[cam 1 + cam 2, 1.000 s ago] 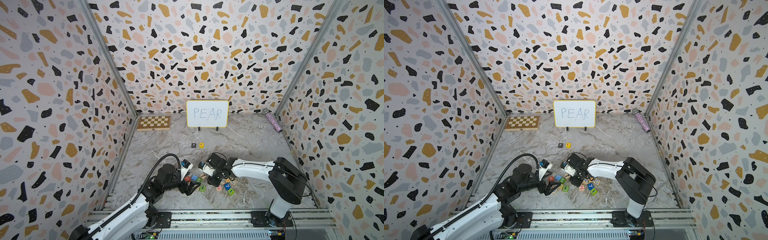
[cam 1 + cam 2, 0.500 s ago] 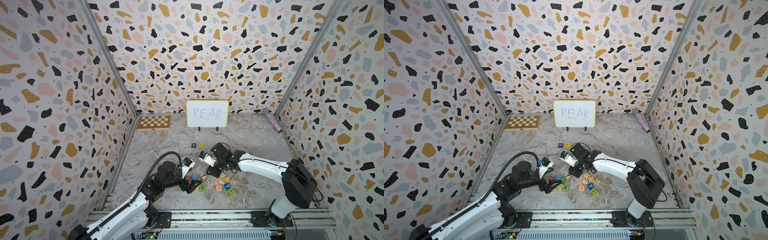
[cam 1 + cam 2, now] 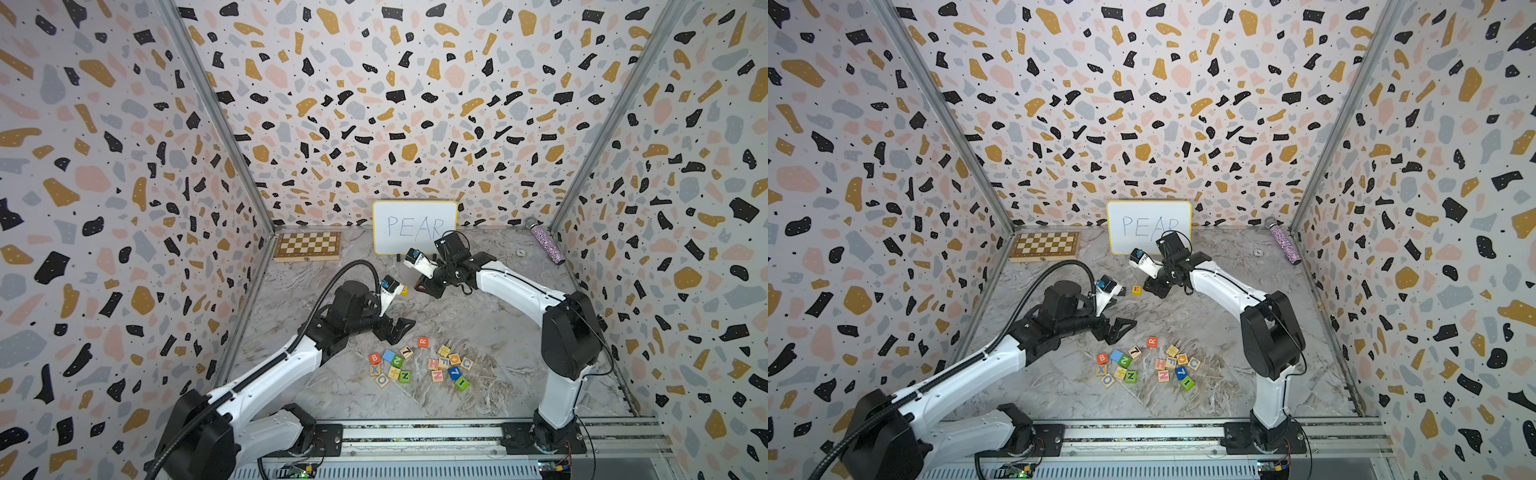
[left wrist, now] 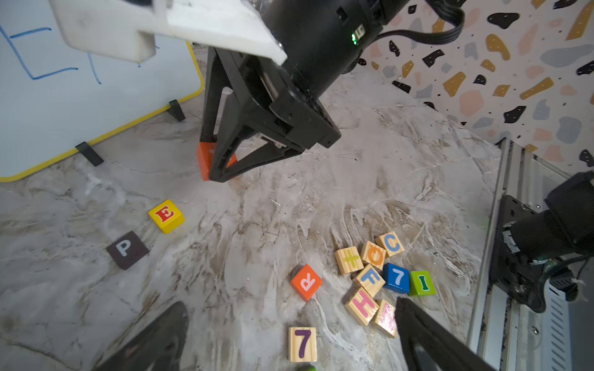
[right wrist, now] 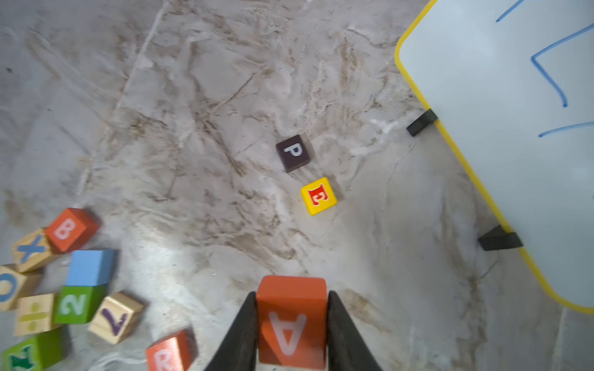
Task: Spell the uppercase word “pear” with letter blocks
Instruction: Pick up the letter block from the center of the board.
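Note:
My right gripper is shut on the orange-red A block. It holds the block well above the table in front of the whiteboard, right of the yellow E block, also seen in the left wrist view as the A block. The black P block and the E block lie side by side, P on the left. The orange-red R block sits at the far edge of the loose pile. My left gripper hovers open and empty just beyond the pile, left of the R block.
The yellow-edged whiteboard stands at the back, a chessboard to its left and a glittery bottle in the back right corner. Two clusters of other blocks lie near the front rail.
My right gripper has carried the A block out of the pile, back and up toward the E block by the whiteboard. My left gripper has drawn back from the pile, still open.

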